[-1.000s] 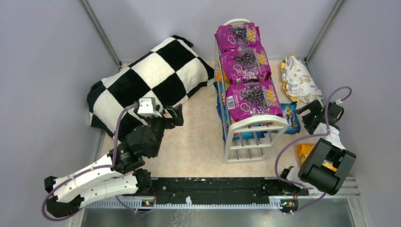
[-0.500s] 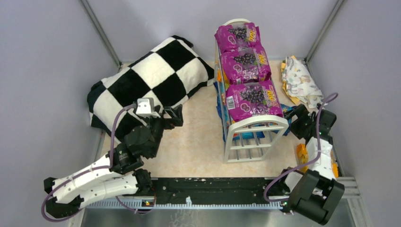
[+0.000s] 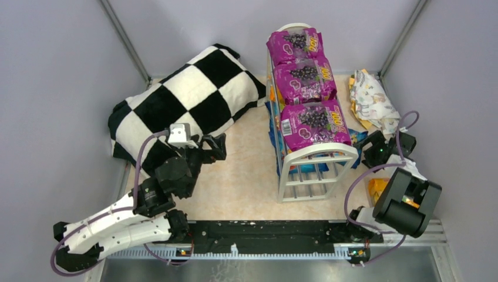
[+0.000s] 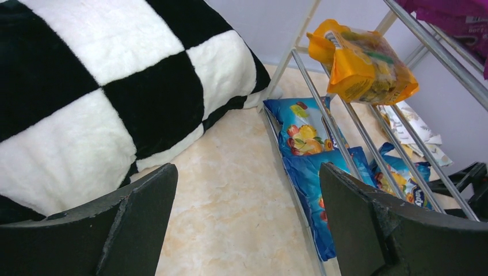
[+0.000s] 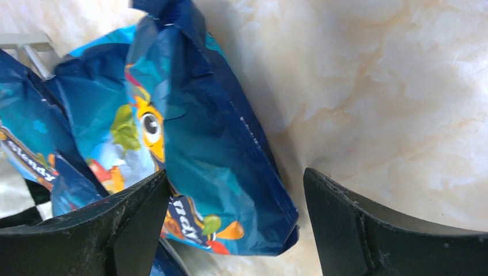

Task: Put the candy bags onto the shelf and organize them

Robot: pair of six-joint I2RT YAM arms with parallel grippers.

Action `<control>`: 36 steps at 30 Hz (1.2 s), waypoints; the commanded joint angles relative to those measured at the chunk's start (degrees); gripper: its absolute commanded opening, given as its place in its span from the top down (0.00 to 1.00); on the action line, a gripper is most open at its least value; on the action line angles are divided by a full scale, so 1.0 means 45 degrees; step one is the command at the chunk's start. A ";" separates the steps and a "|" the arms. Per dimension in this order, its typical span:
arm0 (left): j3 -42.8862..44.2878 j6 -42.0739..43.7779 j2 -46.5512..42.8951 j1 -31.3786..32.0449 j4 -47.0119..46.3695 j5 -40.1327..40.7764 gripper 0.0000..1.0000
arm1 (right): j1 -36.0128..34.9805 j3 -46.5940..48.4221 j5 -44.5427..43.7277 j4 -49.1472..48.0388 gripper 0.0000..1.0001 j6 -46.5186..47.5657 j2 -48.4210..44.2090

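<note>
Top external view: left gripper (image 3: 215,144) idle by the checkered pillow (image 3: 188,94), jaws spread and empty; at centre, the shelf (image 3: 320,154) holds three purple candy bags (image 3: 305,76) on its top tier; at right, the right gripper (image 3: 369,154) straddles a blue candy bag (image 5: 195,144) on the table (image 3: 246,176) beside the shelf, jaws apart. Pickup looks in hand; closing on the bag should come next.

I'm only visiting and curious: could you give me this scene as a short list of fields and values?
Shelf: white wire rack
Top tier: three purple bags
Below: orange bag, blue bags
Left tool: open, empty, near pillow
Right tool: open, blue bag between its fingers
</note>
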State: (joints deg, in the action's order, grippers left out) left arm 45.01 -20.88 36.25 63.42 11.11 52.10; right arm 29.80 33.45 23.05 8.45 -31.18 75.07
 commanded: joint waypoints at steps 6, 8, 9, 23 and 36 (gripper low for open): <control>0.0298 -0.0379 -0.0640 -0.0047 0.0279 0.0696 0.02 | 0.0064 -0.0240 0.0487 -0.2799 0.24 0.0700 0.1513; 0.0323 -0.0280 -0.0538 -0.0047 0.0139 0.0625 0.01 | -0.0046 -0.0280 0.0178 -0.2770 0.23 0.0853 0.1834; 0.0335 -0.0222 -0.0446 -0.0042 0.0078 0.0561 0.02 | -0.0051 -0.0336 0.0189 -0.2858 0.22 0.0820 0.2073; 0.0485 -0.0419 -0.0044 -0.0045 0.0196 0.0376 0.02 | -0.0146 -0.0620 0.1735 -0.3704 0.61 -0.0339 0.1064; 0.0720 -0.0719 0.0672 -0.0065 0.0067 -0.0092 0.02 | -0.0113 0.1910 0.1618 -0.0479 1.00 -0.0994 -0.2275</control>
State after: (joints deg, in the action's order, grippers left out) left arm 46.06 -22.90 38.96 63.35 13.34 52.07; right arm 29.36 34.37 27.66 5.19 -33.69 70.48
